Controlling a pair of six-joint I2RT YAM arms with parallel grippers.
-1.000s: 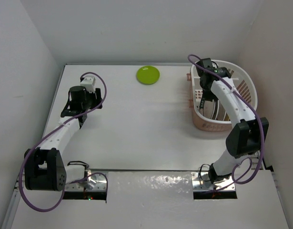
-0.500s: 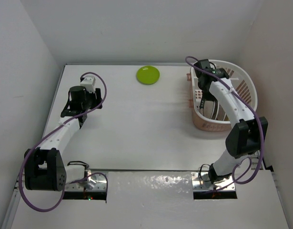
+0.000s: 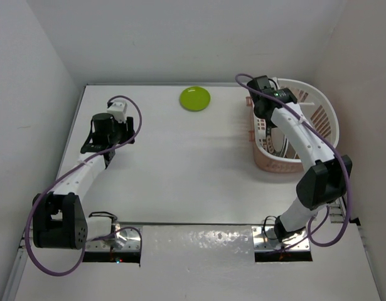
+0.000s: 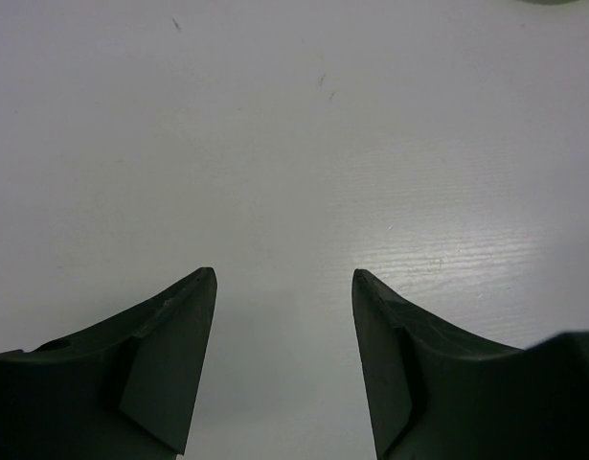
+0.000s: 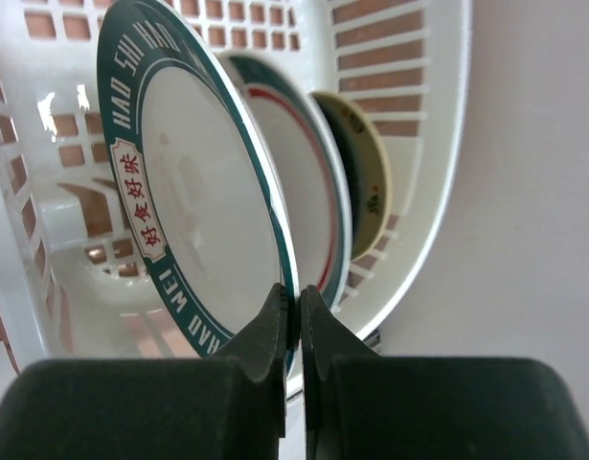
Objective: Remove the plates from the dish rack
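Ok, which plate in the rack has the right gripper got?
The front plate, dark lettered rim, pinched in the right gripper; the red-lined plate and tan plate stand behind it, untouched.

My right tool (image 5: 294,299) grips the rim of the dark-rimmed plate (image 5: 193,192). Close behind it stands the green-red rimmed plate (image 5: 313,192), only a thin gap between them, then the tan plate (image 5: 366,182) and the dish rack (image 5: 419,144) wall. Upward the way is open. My left tool (image 4: 284,287), jaws apart, has bare surface (image 4: 294,144) ahead; the lime-green plate (image 3: 195,98) lies well apart.
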